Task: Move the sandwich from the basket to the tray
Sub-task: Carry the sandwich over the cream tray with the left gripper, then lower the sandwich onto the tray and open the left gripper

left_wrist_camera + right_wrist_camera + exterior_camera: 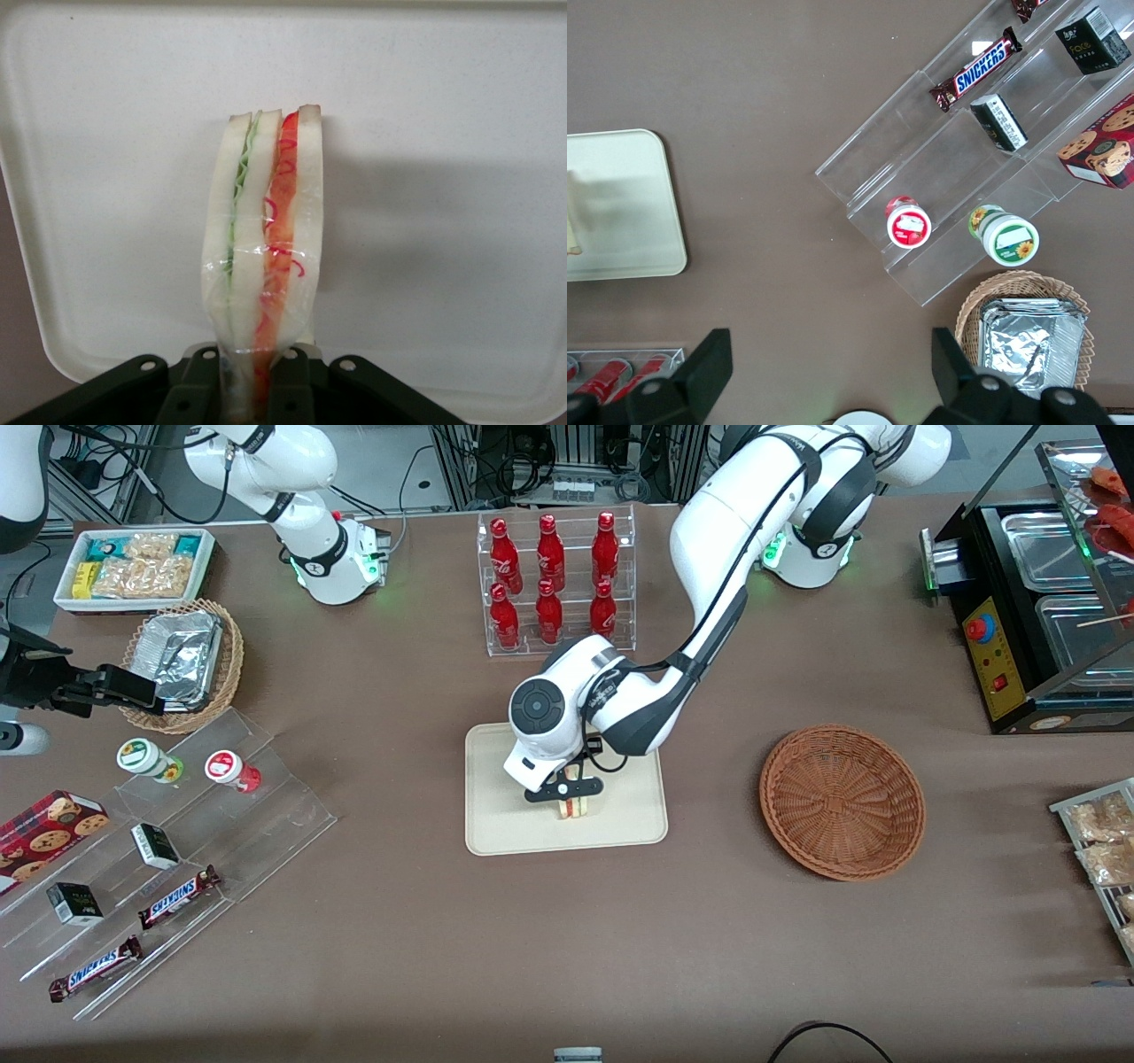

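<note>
Beige tray [496, 824] around fingers [199, 390], sandwich [266, 230]

Sandwich [574, 807] — upright over tray [496, 824]

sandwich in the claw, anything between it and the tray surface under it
Nothing visible. The claw is shut on the sandwich directly over the tray, and the tray around it is bare. The basket it came from sits apart, toward the working arm's end.

End effector [252, 390] clamped on sandwich [266, 239] — edge-up, over tray [443, 177]
</note>
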Tool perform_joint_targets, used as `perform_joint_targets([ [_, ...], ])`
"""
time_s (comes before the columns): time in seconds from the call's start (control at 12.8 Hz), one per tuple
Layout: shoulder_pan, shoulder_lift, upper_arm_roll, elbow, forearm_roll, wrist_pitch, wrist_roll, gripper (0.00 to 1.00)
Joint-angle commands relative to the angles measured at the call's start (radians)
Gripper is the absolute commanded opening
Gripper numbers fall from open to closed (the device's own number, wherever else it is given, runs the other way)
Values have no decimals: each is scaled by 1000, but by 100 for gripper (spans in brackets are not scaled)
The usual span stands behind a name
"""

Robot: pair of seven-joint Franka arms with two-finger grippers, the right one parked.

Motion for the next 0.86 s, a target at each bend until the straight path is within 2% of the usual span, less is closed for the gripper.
perform_joint_targets([
  [0.0,-19,39,14,63,44,-23,-59,0],
  [0.31,-19,51,12,64,46,-8,-74,0],
  [0.39,-19,51,11,64,46,-3,-74,5],
  [0.47,-19,51,9,64,44,3,-76,47],
  [0.55,-17,50,9,64,44,7,-76,93],
  [0.63,-17,48,9,64,44,9,-76,100],
  [0.78,-17,42,11,64,44,4,-75,100],
])
